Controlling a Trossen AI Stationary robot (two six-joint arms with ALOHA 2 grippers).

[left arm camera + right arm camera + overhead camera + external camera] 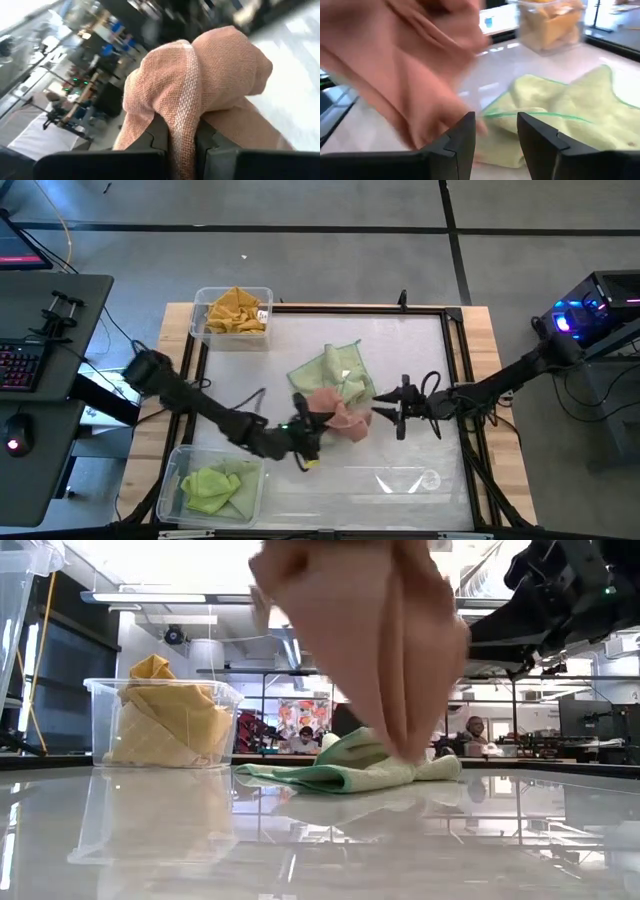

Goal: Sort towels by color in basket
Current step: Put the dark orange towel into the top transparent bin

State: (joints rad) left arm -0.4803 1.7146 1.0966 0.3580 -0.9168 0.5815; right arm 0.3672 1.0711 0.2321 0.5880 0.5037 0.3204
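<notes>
Clamping the salmon pink towel (338,416), left fingers (157,132) lift it; right fingers (465,137) stand apart.

A salmon pink towel (360,640) hangs above the pale green towel (350,768), its lower tip clear of it. The pale green towel lies on the tabletop (320,840). Left of it stands a clear bin (105,725) holding mustard yellow towels (165,710).
</notes>
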